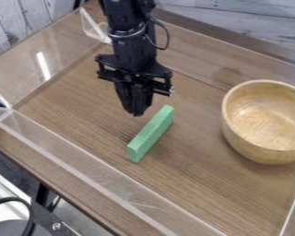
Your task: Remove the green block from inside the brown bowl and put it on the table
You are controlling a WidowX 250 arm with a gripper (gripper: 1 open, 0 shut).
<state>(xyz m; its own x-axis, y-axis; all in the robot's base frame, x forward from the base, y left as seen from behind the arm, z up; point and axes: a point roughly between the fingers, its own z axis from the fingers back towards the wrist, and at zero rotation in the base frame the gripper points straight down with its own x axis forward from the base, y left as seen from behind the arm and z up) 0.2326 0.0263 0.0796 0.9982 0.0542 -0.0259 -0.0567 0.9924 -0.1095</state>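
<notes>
light: bright, even | shadows: soft | glare: acrylic wall [45, 63] | focus: slightly soft
</notes>
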